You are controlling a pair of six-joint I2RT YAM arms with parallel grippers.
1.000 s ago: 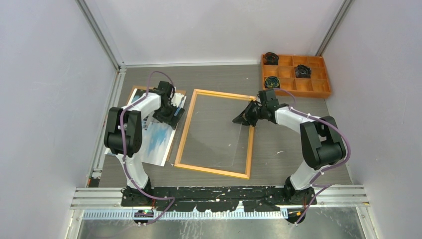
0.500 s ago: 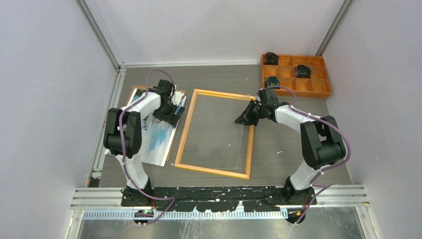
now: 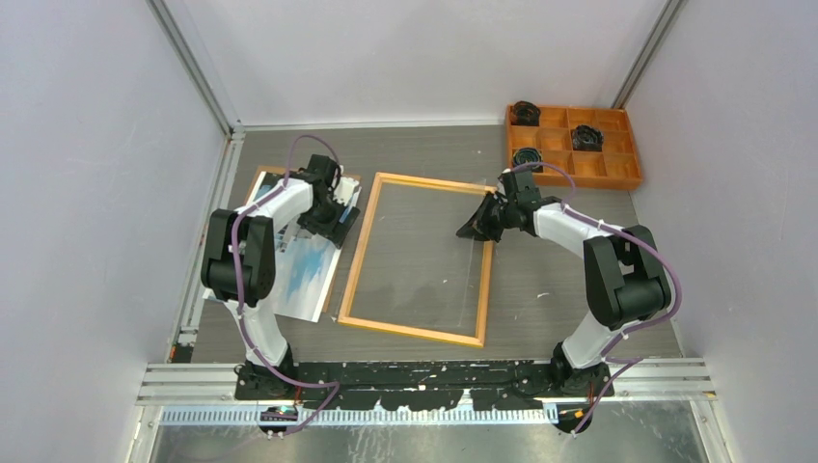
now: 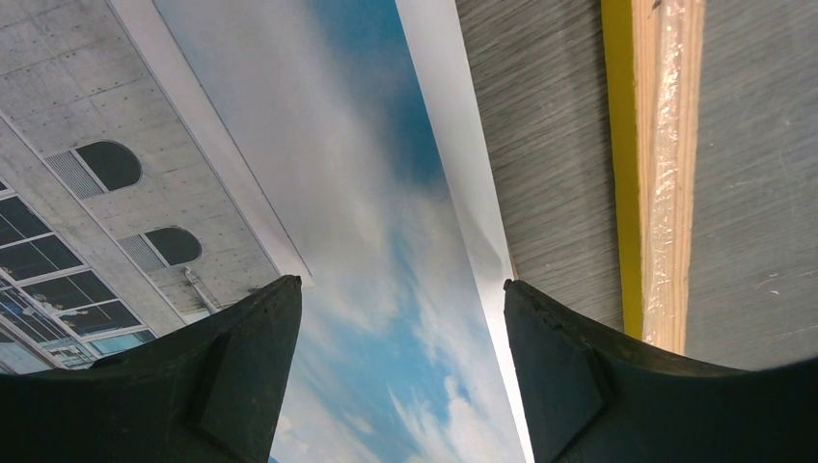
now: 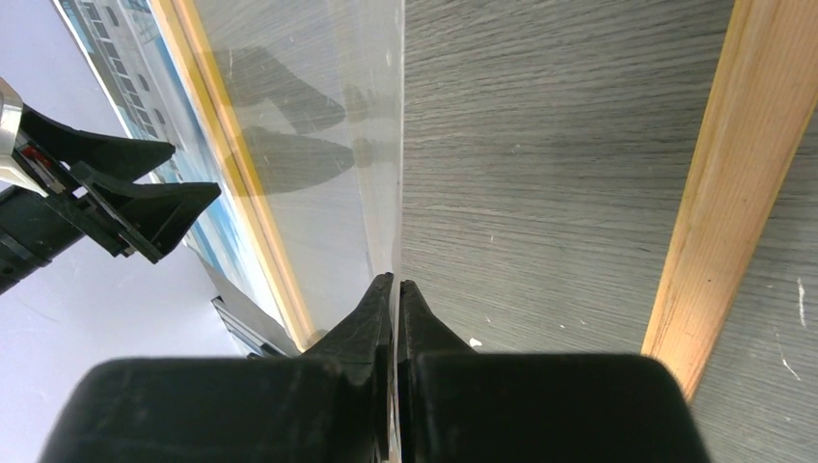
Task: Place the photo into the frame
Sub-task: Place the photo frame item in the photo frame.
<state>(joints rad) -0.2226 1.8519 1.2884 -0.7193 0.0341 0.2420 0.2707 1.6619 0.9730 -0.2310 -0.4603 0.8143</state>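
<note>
Right gripper (image 5: 395,283) had pinched tighter onto the clear transparent sheet (image 5: 309,116) inside the yellow-bordered wooden frame (image 3: 410,331); left gripper (image 4: 400,286) gaped over the blue-sky paper photo (image 4: 357,174), uninserted.

Photo (image 3: 304,275) lies flat, left of the frame (image 3: 410,331).

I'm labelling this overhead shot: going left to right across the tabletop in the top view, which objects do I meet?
photo → frame → orange tray. The clear sheet overlaps the frame, so it is left out.
</note>
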